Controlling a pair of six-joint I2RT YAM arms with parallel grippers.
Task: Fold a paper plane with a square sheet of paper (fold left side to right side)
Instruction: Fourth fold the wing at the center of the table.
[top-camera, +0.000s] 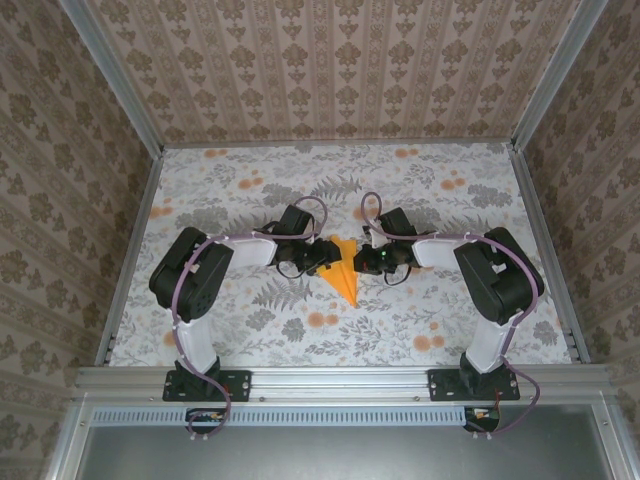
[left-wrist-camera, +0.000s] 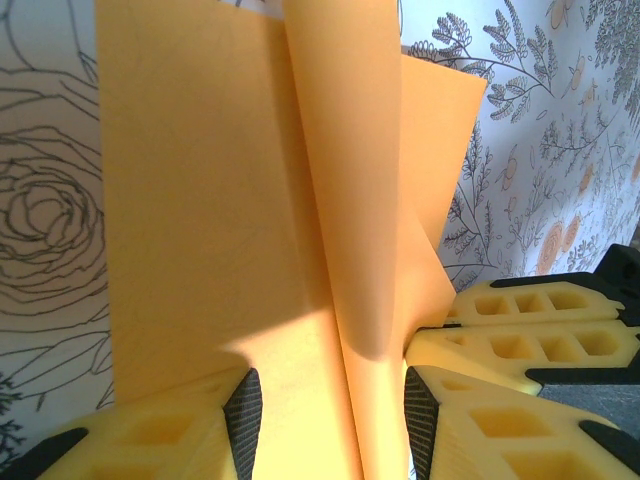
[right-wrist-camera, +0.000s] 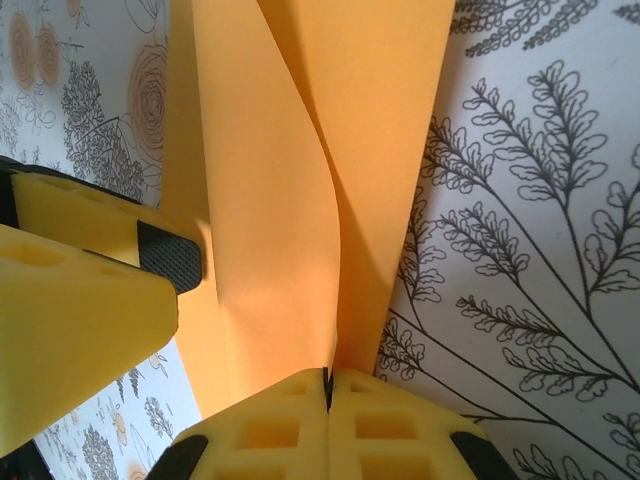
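The square sheet of paper, bright orange, lies folded into a pointed dart, the paper plane (top-camera: 344, 274), at the table's middle with its tip toward me. Both grippers meet over its wide end. My right gripper (right-wrist-camera: 328, 385) is shut on a raised flap of the paper (right-wrist-camera: 270, 200), which curves up from its fingertips. My left gripper (left-wrist-camera: 332, 420) stands open, its two pads on either side of an upright fold of the paper (left-wrist-camera: 200, 200), neither pad pressing it. In the top view the left gripper (top-camera: 322, 256) hides part of the plane's left side.
The table is covered with a cloth (top-camera: 250, 310) printed with grey leaves and orange blossoms. Patterned walls stand on three sides, with metal rails (top-camera: 130, 250) along the edges. The right gripper's yellow fingers (left-wrist-camera: 530, 335) sit close beside my left jaws.
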